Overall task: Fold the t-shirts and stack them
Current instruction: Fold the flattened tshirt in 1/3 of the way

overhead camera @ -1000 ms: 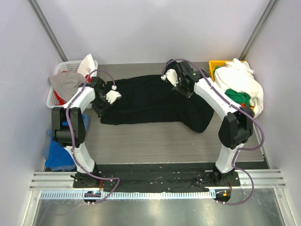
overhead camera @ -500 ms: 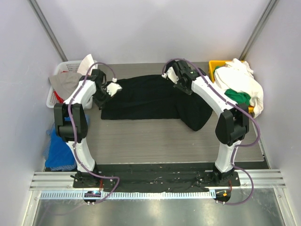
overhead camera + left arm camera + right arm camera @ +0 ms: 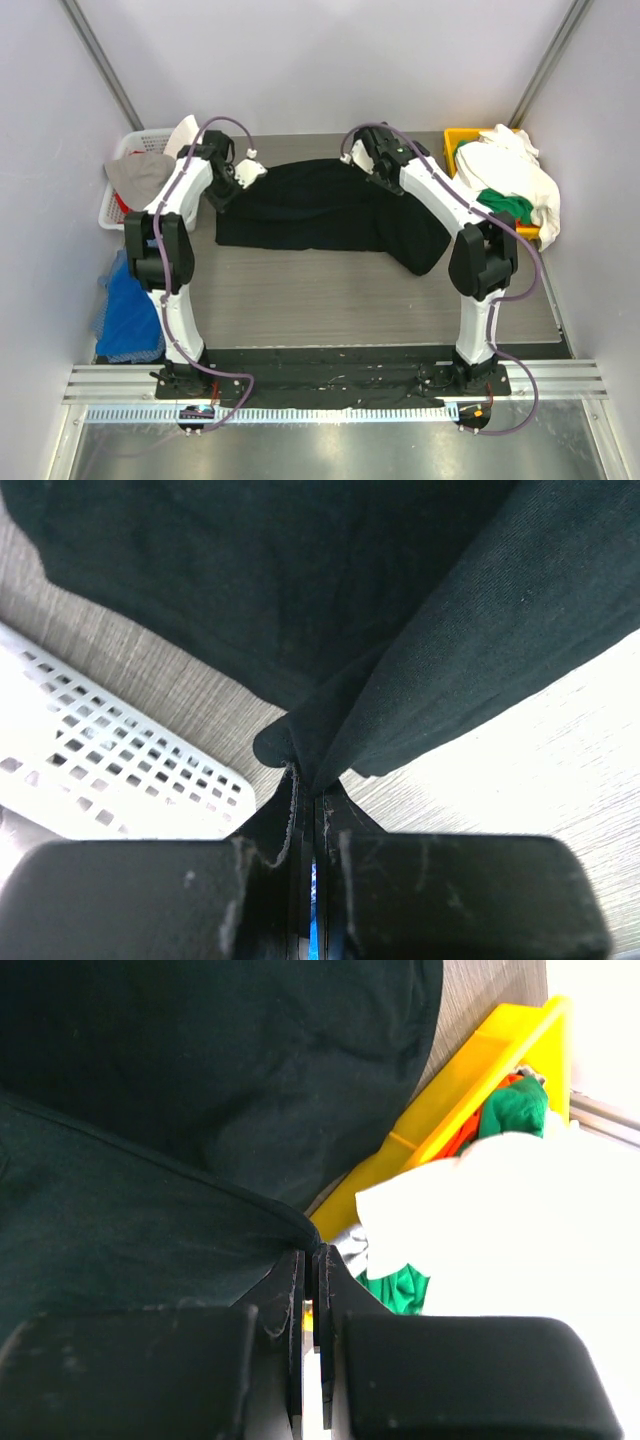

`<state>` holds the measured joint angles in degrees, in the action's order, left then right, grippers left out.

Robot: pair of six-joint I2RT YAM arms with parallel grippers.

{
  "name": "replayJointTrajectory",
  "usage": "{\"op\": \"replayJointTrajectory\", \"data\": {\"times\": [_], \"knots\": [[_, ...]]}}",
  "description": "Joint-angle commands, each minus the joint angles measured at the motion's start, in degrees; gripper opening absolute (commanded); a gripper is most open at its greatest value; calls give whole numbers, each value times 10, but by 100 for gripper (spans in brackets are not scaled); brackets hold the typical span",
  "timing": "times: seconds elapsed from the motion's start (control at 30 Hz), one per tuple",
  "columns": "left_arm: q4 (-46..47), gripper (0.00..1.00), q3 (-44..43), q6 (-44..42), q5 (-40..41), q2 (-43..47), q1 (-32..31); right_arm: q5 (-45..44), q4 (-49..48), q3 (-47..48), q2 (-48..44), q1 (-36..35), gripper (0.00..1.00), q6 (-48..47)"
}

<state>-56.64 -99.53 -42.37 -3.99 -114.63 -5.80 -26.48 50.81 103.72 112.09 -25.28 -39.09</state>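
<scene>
near surface: grey wood-grain surface (image 3: 330,300) in front of the arms carries no folded stack
floor, left: crumpled blue cloth (image 3: 125,315) lies off the surface edge beside the left arm, not part of the fold
task item: large plain black t-shirt (image 3: 310,210) lies across the middle of the surface as a wide band, a part nearer than the far edge lifted by both hands
loose part: its right near end sags into a bunched lobe towards the right arm, not laid flat
left hand: left hand (image 3: 308,780) is pressed together, pinching a gathered fold of the black t-shirt at the shirt's far-left edge
right hand: right hand (image 3: 310,1255) is pressed together, pinching the hem at the far-right edge
progress: judged early; first shirt mid-fold at best, nothing stacked
left to do: finish the black t-shirt, then the white t-shirt (image 3: 510,165) and green t-shirt (image 3: 505,205), both in an unfolded heap
far left: white perforated plastic basket (image 3: 112,200) with a grey garment (image 3: 145,175) sits just beside the left hand, likely to crowd it
far right: yellow plastic bin (image 3: 458,140) holds the heap, near the right hand; the heap spills over its rim
</scene>
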Motion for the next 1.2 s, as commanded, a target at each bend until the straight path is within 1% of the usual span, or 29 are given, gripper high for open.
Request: {"op": "replayJointTrajectory", "data": {"times": [0.0, 0.17, 0.27, 0.5, 0.63, 0.73, 0.9, 1.07, 1.17], "knots": [[-7, 0, 11, 1, 8, -6, -4, -25, -28, 40, 22, -1, 1, -20], [1, 0, 35, -3, 14, -8, -4, -43, -49, 72, 51, -6, 1, -34], [-17, 0, 42, -8, 12, -6, -4, -48, -52, 91, 66, -9, 1, -38], [-32, 0, 98, -15, 19, 49, -5, -54, -67, 95, 73, -14, 1, -47], [-47, 0, 131, -10, 9, 115, -9, -52, -74, 79, 63, -15, 1, -45], [-62, 0, 145, -7, 9, 148, -14, -55, -81, 67, 52, -14, 1, -47], [-89, 0, 151, 2, 14, 202, -30, -55, -84, 47, 35, -14, 1, -46], [-102, 0, 166, 4, 20, 224, -45, -56, -92, 15, 9, -15, 1, -46], [-102, 0, 169, 5, 23, 217, -47, -56, -103, 3, -1, -15, 1, -49]]}}
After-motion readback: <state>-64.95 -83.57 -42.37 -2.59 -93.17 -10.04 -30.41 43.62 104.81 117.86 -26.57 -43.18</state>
